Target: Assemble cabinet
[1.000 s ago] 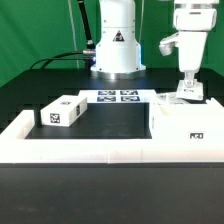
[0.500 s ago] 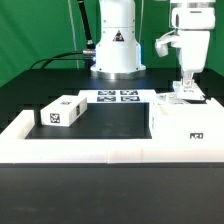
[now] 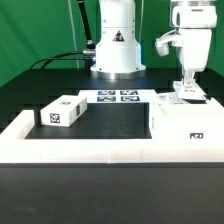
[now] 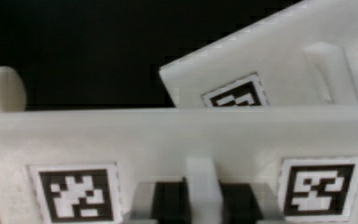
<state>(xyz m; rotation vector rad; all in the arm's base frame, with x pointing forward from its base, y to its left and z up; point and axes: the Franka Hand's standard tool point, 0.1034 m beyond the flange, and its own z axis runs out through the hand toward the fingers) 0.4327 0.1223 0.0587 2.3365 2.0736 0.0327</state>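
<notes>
The arm reaches to the exterior view's right, wrist vertical. The gripper points straight down, jaws close together. Can't tell if clamped.

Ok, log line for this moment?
fingers: astride panel ridge, grip unclear | box: apart, untouched | body: untouched

A: Any words or numbers to read?
B: Just faint raised digits on a white panel. Also square black-and-white tags: 4 on the marker board, about 3 on the small white box, 1 on the cabinet body, more on the panel at the fingers and the one behind it.
A: Other signs?
B: A dark triangle on the robot base; its symbol is too small to tell.
</notes>
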